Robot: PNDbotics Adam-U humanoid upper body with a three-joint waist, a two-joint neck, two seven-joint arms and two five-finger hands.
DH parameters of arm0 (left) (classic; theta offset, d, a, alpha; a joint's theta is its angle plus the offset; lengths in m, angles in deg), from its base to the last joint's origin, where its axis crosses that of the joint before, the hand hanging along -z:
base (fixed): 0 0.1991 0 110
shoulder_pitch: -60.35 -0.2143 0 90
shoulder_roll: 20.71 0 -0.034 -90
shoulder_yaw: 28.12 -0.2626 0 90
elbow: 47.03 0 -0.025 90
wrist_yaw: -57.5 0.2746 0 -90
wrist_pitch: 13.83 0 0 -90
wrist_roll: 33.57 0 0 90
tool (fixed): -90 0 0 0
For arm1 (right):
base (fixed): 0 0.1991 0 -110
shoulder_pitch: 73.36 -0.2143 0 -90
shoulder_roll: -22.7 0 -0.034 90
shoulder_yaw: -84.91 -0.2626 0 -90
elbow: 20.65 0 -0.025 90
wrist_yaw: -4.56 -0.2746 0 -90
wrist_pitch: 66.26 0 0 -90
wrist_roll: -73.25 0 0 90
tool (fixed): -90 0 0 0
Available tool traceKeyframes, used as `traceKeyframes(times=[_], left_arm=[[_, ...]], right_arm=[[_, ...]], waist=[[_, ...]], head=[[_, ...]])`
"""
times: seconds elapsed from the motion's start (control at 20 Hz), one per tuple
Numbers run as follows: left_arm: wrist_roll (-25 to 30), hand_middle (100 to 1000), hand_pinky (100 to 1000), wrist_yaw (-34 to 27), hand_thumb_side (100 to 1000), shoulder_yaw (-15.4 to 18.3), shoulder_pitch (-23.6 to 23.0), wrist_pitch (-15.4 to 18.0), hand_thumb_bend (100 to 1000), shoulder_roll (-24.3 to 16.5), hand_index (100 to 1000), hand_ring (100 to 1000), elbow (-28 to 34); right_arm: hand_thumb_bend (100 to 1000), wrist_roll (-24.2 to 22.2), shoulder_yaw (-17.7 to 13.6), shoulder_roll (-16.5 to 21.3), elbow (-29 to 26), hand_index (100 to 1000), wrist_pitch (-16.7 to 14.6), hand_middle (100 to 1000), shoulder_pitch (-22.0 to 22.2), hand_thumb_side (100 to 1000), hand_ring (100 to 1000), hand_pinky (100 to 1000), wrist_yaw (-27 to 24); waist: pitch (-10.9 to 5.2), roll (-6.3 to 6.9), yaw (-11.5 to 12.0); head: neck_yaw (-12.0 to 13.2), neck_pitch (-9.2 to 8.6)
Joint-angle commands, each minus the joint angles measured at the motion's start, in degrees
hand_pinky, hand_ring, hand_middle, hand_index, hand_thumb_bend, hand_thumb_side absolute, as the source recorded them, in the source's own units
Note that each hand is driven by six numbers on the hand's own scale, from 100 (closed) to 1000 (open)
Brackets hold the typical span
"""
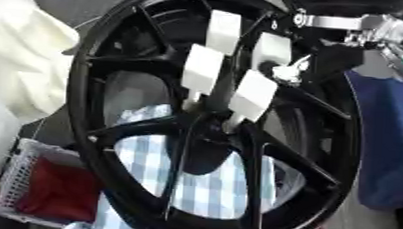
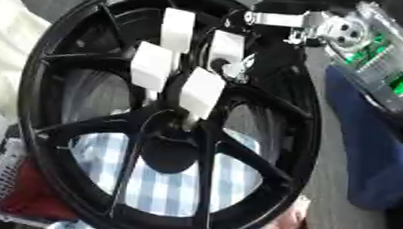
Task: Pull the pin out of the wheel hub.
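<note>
A black spoked wheel point(image 1: 151, 133) stands upright and fills both views. Several white block-shaped pins stick out of its hub point(image 1: 214, 112): one at the top point(image 1: 223, 30), one at the left point(image 1: 202, 69), one lower right point(image 1: 254, 94) and one upper right point(image 1: 271, 50). My right arm, with silver joints point(image 2: 333, 27), comes in from the upper right. Its black hand point(image 1: 335, 57) lies against the rim right beside the upper-right pin, and a small pale part point(image 1: 288, 71) shows just below that pin. Dark hand on dark wheel hides the grip. My left hand is out of sight.
A white cloth point(image 1: 16, 50) hangs at the left. Below it sits a white mesh basket point(image 1: 13, 175) holding something red. A blue-and-white checked cloth point(image 1: 209, 187) shows through the spokes. Blue fabric point(image 1: 388, 138) and a unit with green lights point(image 2: 387, 68) are at the right.
</note>
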Motion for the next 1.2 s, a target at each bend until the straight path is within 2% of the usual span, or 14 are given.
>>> traceKeyframes(times=[0.05, 0.15, 0.25, 0.3, 0.5, 0.7, 0.9, 1.1, 1.2], left_arm=[[0.18, 696, 680, 0.15, 800, 0.05, 0.73, 0.16, 100, -0.33, 749, 796, 0.85], [0.15, 696, 680, 0.1, 800, 0.08, 0.74, 0.18, 100, -0.31, 748, 796, 0.85], [0.17, 696, 680, 0.04, 800, 0.05, 0.74, 0.16, 100, -0.3, 748, 796, 0.82], [0.17, 696, 680, 0.03, 800, 0.06, 0.73, 0.14, 100, -0.28, 748, 796, 0.8], [0.12, 697, 681, 0.02, 799, 0.11, 0.75, 0.17, 100, -0.3, 748, 796, 0.8], [0.14, 697, 681, 0.01, 798, 0.13, 0.73, 0.19, 100, -0.38, 748, 797, 0.75], [0.0, 697, 681, 0.07, 796, 0.3, 0.57, 0.29, 100, -0.48, 748, 797, 0.78], [-0.44, 698, 682, 0.13, 796, 0.69, 0.41, 0.4, 100, -0.5, 748, 797, 0.83], [-0.52, 698, 682, 0.15, 795, 0.77, 0.48, 0.46, 100, -0.39, 748, 797, 0.91]], right_arm=[[191, -0.06, -1.31, 1.31, 0.24, 848, 0.18, 693, -0.66, 462, 778, 819, 0.43], [172, 0.34, -1.53, 1.19, 0.45, 782, 0.29, 608, -0.7, 437, 753, 810, 0.12], [100, 2.09, -1.89, 0.89, 0.63, 655, 0.59, 516, -0.81, 387, 709, 793, -1.07], [100, 3.64, -2.02, 0.75, 0.77, 591, 1.05, 476, -0.84, 392, 681, 784, -2.22], [100, 11.01, -2.68, 1.23, -0.08, 537, 4.0, 450, -0.47, 429, 656, 789, -9.98], [100, 14.67, -4.74, 3.21, -2.67, 524, 6.04, 444, -0.15, 429, 646, 787, -16.38], [100, 17.89, -9.66, 6.93, -5.17, 519, 7.12, 439, 1.61, 396, 636, 786, -20.38], [100, 24.49, -17.5, 10.87, -6.63, 514, 6.64, 435, 7.35, 410, 629, 783, -25.18], [100, 28.13, -21.05, 12.69, -7.03, 519, 5.91, 440, 11.64, 422, 628, 781, -27.42]], waist=[[-0.86, 0.68, -0.17], [-0.86, 0.73, -0.18], [-0.86, 0.79, -0.17], [-0.87, 0.82, -0.16], [-0.95, 0.9, -0.14], [-1.08, 0.99, -0.27], [-1.15, 1.37, -0.75], [-0.87, 2.03, -1.57], [-0.54, 2.58, -2.15]], head=[[0.08, 0.06], [0.06, 0.04], [0.08, 0.04], [0.07, 0.05], [0.07, 0.1], [0.05, 0.17], [0.13, 0.19], [0.29, -0.27], [0.48, -0.53]])
